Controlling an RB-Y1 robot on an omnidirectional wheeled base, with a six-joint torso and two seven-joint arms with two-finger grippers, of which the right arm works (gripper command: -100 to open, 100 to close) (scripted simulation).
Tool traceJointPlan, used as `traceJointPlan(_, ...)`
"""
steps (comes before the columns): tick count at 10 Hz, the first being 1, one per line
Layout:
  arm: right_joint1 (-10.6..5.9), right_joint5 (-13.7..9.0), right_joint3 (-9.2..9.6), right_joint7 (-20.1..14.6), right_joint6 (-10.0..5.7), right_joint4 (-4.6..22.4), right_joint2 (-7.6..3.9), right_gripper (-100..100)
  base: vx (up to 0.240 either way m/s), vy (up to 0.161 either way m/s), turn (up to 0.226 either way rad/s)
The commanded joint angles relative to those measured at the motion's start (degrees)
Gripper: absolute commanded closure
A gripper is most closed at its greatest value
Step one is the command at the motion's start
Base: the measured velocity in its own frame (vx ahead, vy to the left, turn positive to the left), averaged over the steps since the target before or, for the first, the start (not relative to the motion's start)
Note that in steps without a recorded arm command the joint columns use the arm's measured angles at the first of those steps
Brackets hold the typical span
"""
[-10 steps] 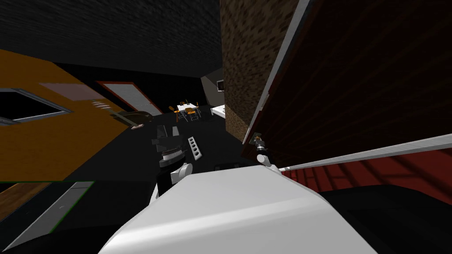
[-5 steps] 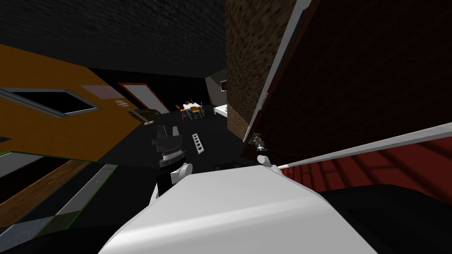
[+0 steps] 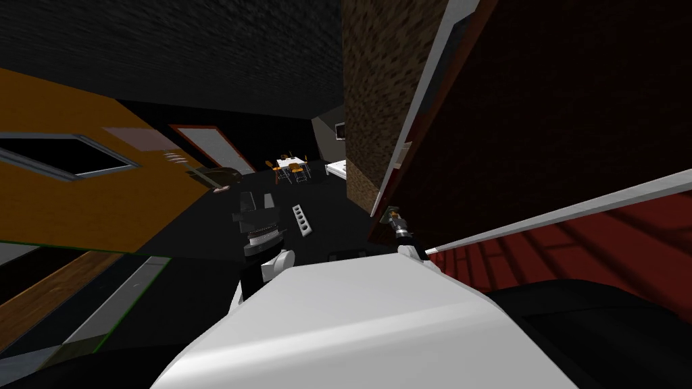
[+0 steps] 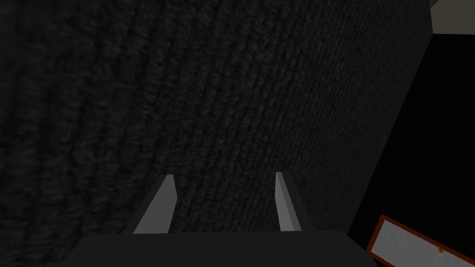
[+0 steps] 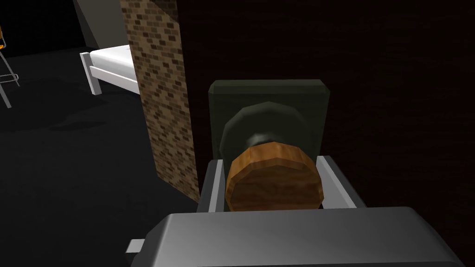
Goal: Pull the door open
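Since the earlier head views the whole scene has swung slightly, orange wall and floor alike, so the head camera has turned with the body. The right hand (image 3: 392, 217) has kept its station at the edge of the door (image 3: 540, 115).

Right wrist view: the right hand (image 5: 271, 161) is clenched on the wooden knob (image 5: 273, 181), with one of its fingers (image 5: 211, 185) pressed flat to each side and the knob seated deep against the hand's dark body. So deep a hold suits a pull, since the load runs along the fingers rather than prising them apart. Behind the knob sits a dark square backplate (image 5: 268, 99), fixed to the dark red-brown door near its free edge, where leverage about the hinges is greatest. Just past that edge rises a brick pier (image 5: 160, 92), and farther off stands a white bed (image 5: 113, 62).

Head view: the door fills the upper right, bordered by a white jamb (image 3: 432, 101). Whether the door has left the jamb cannot be told.

The left hand (image 3: 257, 202) is held forward of the chest, well apart from the door, released and empty, probably so as not to obstruct the swing.

Judgement: the grasp is complete. The pull should follow the door's arc, lest a straight draw twist the knob free.
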Motion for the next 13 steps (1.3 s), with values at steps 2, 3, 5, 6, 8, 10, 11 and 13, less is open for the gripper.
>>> traceJointPlan(2, 2.67, 1.72, 2.37, -3.08, -3.56, -1.02, -3.09, 100, -0.003, -0.002, -0.035)
traceJointPlan(3, 4.38, 2.74, 3.93, -4.81, -5.13, -1.88, -4.79, 100, -0.003, -0.009, -0.100)
traceJointPlan(5, 6.09, 3.74, 5.50, -6.53, -7.17, -2.76, -6.74, 100, -0.011, -0.003, -0.052)
traceJointPlan(6, 7.75, 4.72, 7.04, -8.19, -8.68, -3.62, -8.50, 100, -0.009, -0.015, -0.090)
traceJointPlan(8, 9.32, 5.62, 8.50, -9.74, -10.54, -4.44, -10.14, 100, -0.009, -0.014, -0.072)
traceJointPlan(10, 11.94, 7.12, 10.97, -12.32, -13.25, -5.85, -12.87, 100, -0.001, -0.020, -0.056)
traceJointPlan(11, 12.90, 7.67, 11.88, -13.26, -14.23, -6.38, -13.85, 100, 0.006, -0.024, -0.067)
traceJointPlan(13, 13.44, 7.91, 12.37, -13.22, -14.26, -6.75, -14.05, 100, 0.003, -0.015, -0.038)
